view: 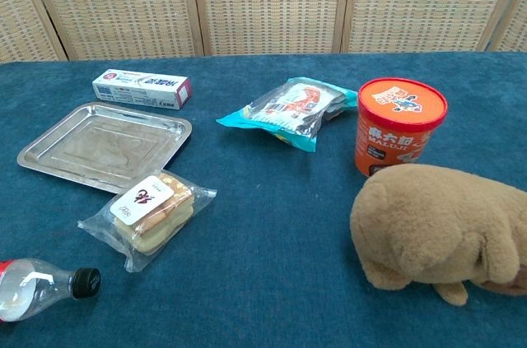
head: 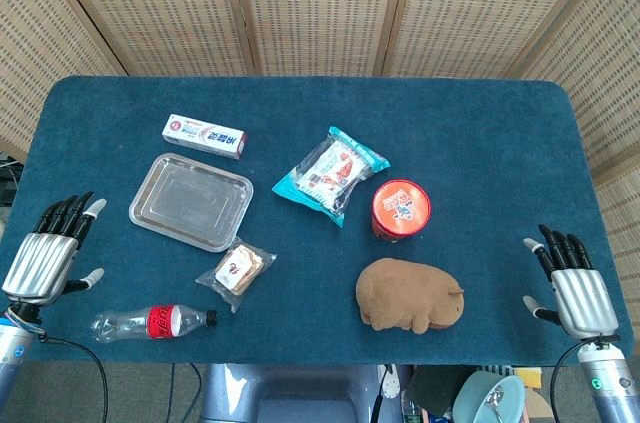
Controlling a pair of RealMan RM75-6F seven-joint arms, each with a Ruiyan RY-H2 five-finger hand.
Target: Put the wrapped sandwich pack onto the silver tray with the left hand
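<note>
Left hand (head: 42, 258), silver w/ black fingers, sits at table's near-left edge, fingers spread, holding nothing. Right hand (head: 574, 288) likewise spread and empty at far right; leave it. Clear-wrapped sandwich pack w/ white label (head: 238, 269) lies flat just beside the near corner of the shallow silver metal tray (head: 190, 202), not on it. Clear plastic cola bottle w/ red label (head: 152, 322) lies between hand and pack. Best approach, I'd judge: come over the bottle, pinch the pack by its bulk, not loose film, lift clear of tray rim, set down mid-tray.

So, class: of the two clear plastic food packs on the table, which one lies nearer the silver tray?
The small clear sandwich pack with the white label; it lies just off the silver tray, unlike the teal-edged snack bag.
</note>
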